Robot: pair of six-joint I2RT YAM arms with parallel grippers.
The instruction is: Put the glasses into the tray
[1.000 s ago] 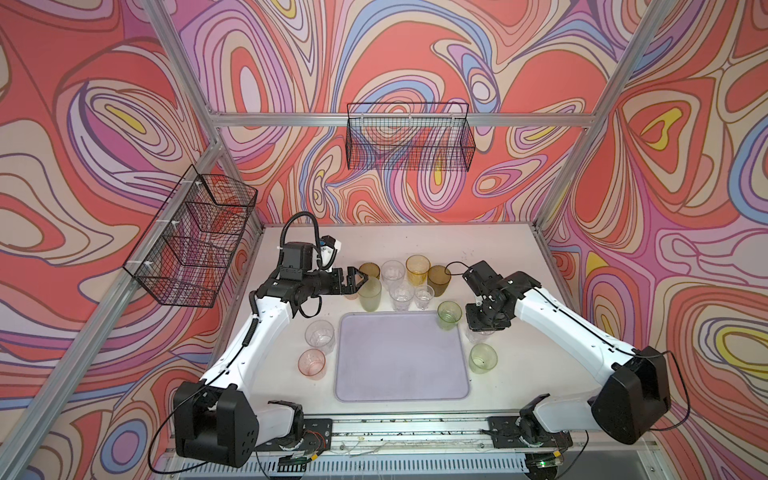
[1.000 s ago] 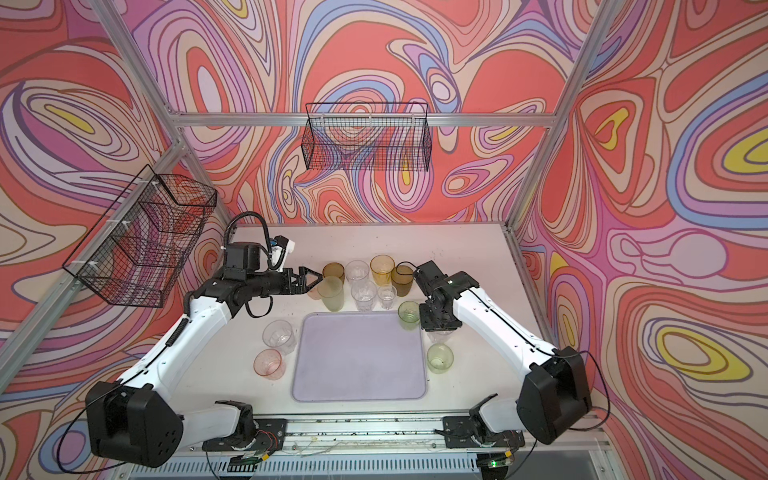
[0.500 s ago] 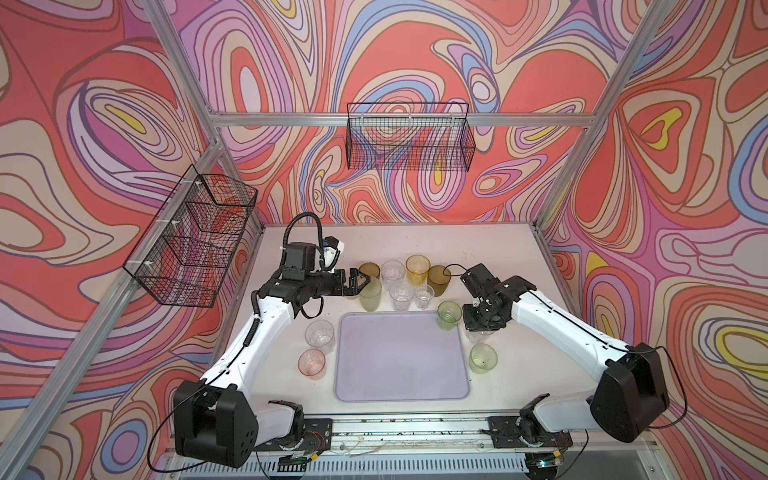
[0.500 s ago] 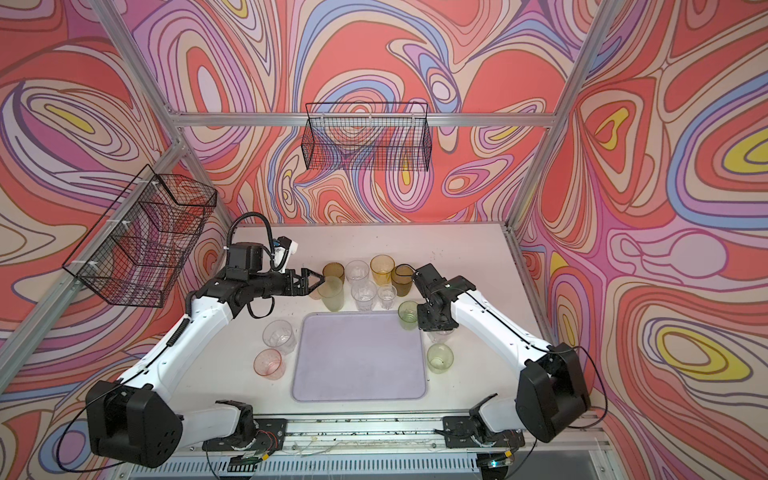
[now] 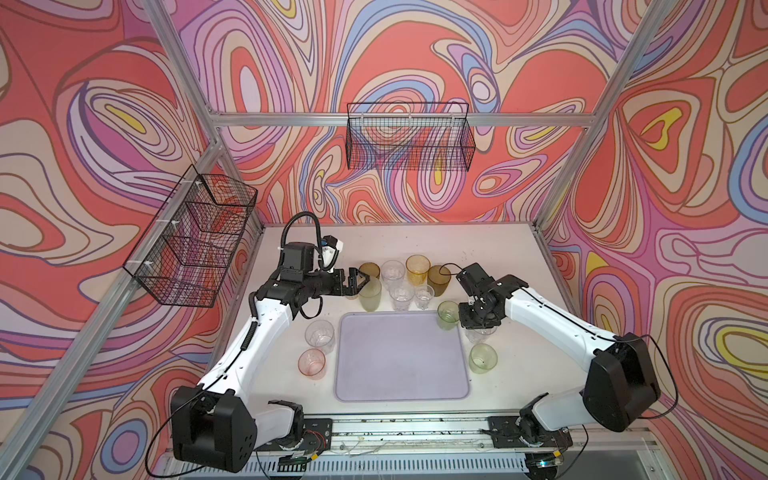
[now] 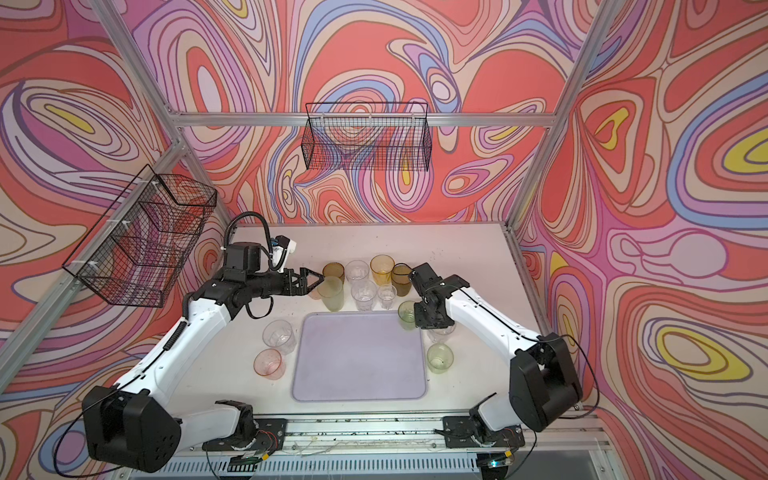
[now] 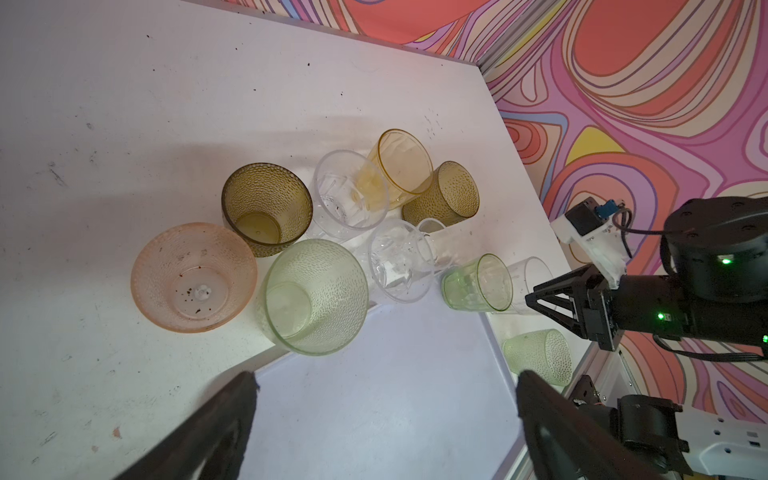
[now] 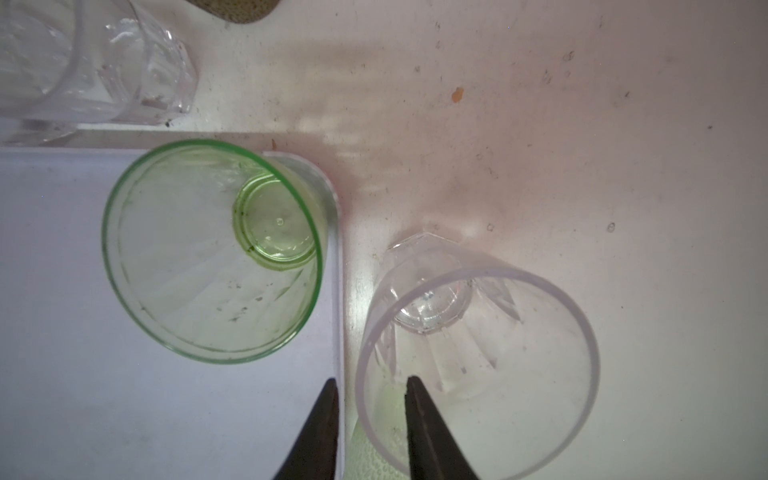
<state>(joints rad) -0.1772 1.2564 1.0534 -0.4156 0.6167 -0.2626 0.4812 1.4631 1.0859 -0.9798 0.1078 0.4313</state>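
Observation:
The lilac tray lies at the table's middle front. A green glass stands inside its far right corner. Just right of that corner, on the table, is a clear faceted glass. My right gripper points down over it, open narrowly. One finger is inside the rim and one outside, with gaps on both sides. My left gripper is wide open and empty, level with the back group of glasses, beside a tall pale green one and an olive-brown one.
Behind the tray stand clear, amber and olive-brown glasses. A clear and a pink glass stand left of it, a dimpled green one right. Wire baskets hang on the walls.
My left gripper has barely moved, still beside the back group of glasses. My right gripper has stayed over the clear glass and its jaws have narrowed.

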